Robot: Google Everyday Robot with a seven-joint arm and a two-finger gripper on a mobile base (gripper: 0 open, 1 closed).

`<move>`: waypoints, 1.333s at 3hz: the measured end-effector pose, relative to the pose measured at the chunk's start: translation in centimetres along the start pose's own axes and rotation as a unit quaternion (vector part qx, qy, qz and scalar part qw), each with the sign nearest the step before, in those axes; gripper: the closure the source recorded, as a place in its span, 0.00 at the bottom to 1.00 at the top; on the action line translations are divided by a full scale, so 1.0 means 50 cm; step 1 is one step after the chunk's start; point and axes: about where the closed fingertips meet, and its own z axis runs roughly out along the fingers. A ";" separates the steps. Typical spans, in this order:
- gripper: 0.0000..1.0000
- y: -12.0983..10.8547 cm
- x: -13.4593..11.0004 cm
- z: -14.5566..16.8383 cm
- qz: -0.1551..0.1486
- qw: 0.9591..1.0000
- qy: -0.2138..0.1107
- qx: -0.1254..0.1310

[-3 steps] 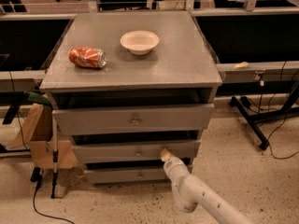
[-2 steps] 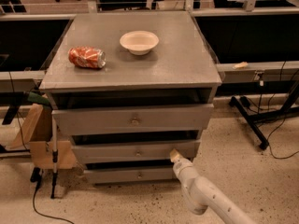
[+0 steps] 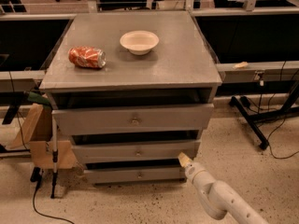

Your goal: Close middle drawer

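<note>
Grey cabinet [image 3: 209,94], three drawers, all standing partly out. Middle drawer [image 3: 138,151] is in the cabinet's centre slot, front pulled proud, dark gap above. Gripper [image 3: 184,159] low on the cabinet's right side, at that drawer front's lower right corner; fingers closed together, holding nothing. Bowl [image 3: 139,41] and crushed can [image 3: 87,57] on the cabinet's counter [image 3: 177,64].
</note>
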 end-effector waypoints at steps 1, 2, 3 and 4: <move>1.00 -0.008 -0.002 -0.015 0.000 1.000 0.020 -0.018; 1.00 -0.045 -0.021 -0.033 -0.008 0.998 0.038 -0.041; 1.00 -0.061 -0.033 -0.054 -0.010 0.995 0.059 -0.079; 1.00 -0.061 -0.033 -0.054 -0.010 0.995 0.059 -0.079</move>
